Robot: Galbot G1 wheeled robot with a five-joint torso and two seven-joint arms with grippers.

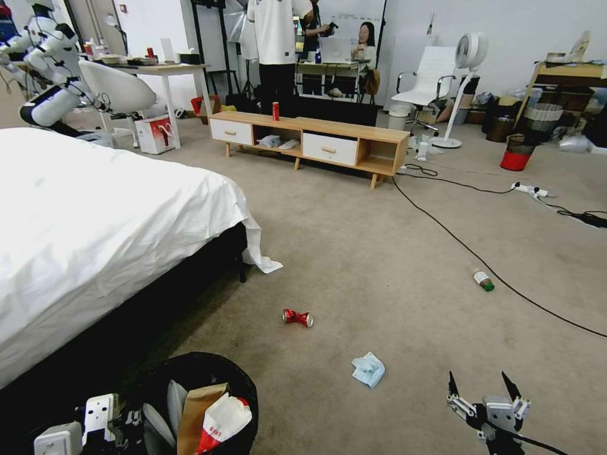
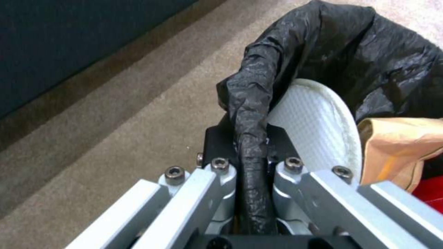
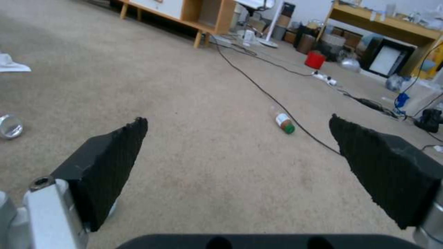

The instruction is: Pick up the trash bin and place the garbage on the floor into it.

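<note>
We count three pieces of garbage loose on the floor (image 1: pixel 379 253), a beige carpet: one crushed red can (image 1: pixel 297 317), one crumpled blue tissue (image 1: pixel 368 370) and one green-capped bottle (image 1: pixel 484 280) beside a black cable (image 1: pixel 442 227). One trash bin (image 1: pixel 240 379) sits beside the bed (image 1: pixel 95 221), holding a paper bag (image 1: pixel 193 414) and snack packet (image 1: pixel 222 422). Our left gripper (image 2: pixel 251 166) pinches its lined rim. Our right gripper (image 1: pixel 484 388) hangs spread wide above carpet.

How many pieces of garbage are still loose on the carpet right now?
3: a crushed red can near the bed's foot, a pale-blue tissue just right of it, a green-capped bottle by the black cable. The bed could hide more.
</note>
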